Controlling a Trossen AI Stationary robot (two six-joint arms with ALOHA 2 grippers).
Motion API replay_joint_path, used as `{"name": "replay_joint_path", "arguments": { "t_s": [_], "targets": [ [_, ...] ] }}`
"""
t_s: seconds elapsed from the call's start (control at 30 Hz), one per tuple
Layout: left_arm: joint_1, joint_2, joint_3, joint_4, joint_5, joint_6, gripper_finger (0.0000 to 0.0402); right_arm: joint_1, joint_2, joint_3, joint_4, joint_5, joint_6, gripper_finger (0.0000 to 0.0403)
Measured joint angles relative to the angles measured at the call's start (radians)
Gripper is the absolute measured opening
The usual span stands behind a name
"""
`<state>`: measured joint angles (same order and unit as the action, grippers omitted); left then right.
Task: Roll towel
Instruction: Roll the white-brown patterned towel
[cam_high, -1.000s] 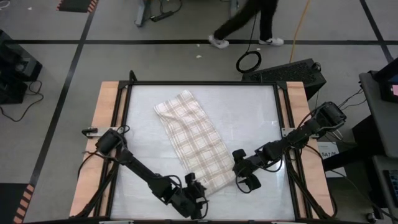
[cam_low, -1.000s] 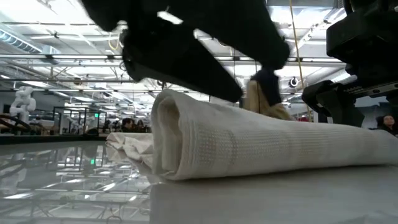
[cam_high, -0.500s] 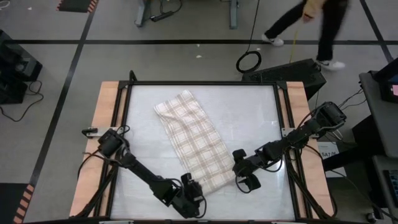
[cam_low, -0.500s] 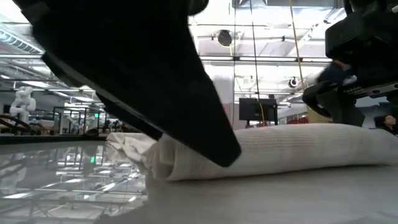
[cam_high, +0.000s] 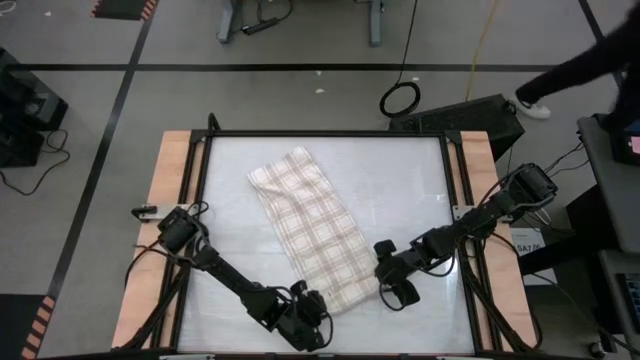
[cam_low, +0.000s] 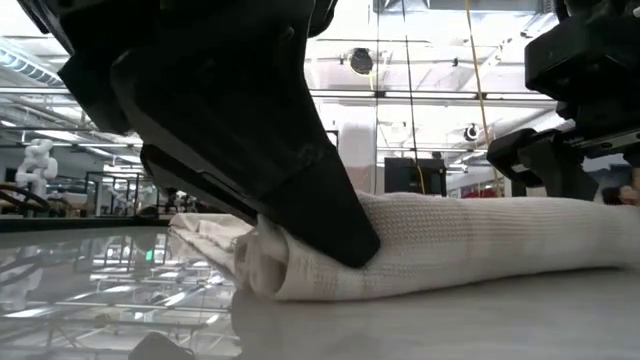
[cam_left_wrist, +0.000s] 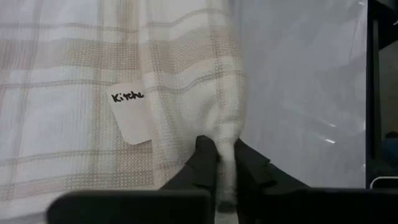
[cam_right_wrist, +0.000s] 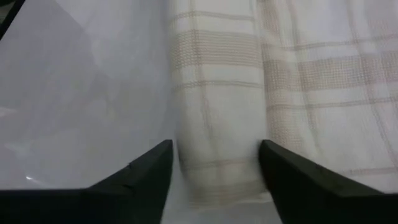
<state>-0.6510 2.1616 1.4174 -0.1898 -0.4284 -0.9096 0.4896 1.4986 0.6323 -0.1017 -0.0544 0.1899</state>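
The left hand, at the lower centre of the high view, pinches the near rolled end of the towel between closed fingers. We see the right hand spread wide around the roll's other end. The towel lies diagonally across the desk, its white label showing.

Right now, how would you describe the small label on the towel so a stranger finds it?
On the glass table lies the plaid towel, its near end rolled. Beside the fold pinched by the left end effector sits a white label, the only thing bearing handwriting.
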Motion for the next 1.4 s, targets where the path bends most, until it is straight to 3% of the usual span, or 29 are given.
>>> {"name": "replay_joint_path", "arguments": {
  "t_s": [0.23,0.57,0.77,1.1,1.27,1.4],
  "targets": [
    [0.000,0.000,0.000,-0.003,0.004,-0.079,0.0029,0.001,0.000,0.000,0.000,-0.010,-0.026,0.0134],
    [0.001,-0.001,0.000,0.013,0.068,-0.125,0.0027,-0.001,0.000,0.000,0.005,-0.155,0.037,0.0013],
    [0.001,-0.001,0.000,0.084,0.160,-0.182,0.0026,-0.039,0.000,0.001,0.026,-0.314,0.122,0.0013],
    [-0.003,-0.003,-0.001,0.165,0.216,-0.260,0.0029,-0.119,0.000,0.001,0.079,-0.572,0.165,0.0010],
    [-0.002,-0.004,-0.001,0.132,0.209,-0.389,0.0058,-0.151,0.033,0.001,0.080,-0.650,0.168,0.0009],
    [-0.008,-0.019,-0.002,0.090,0.156,-0.382,0.0101,-0.167,0.074,0.000,0.075,-0.680,0.189,0.0009]
  ]
}}
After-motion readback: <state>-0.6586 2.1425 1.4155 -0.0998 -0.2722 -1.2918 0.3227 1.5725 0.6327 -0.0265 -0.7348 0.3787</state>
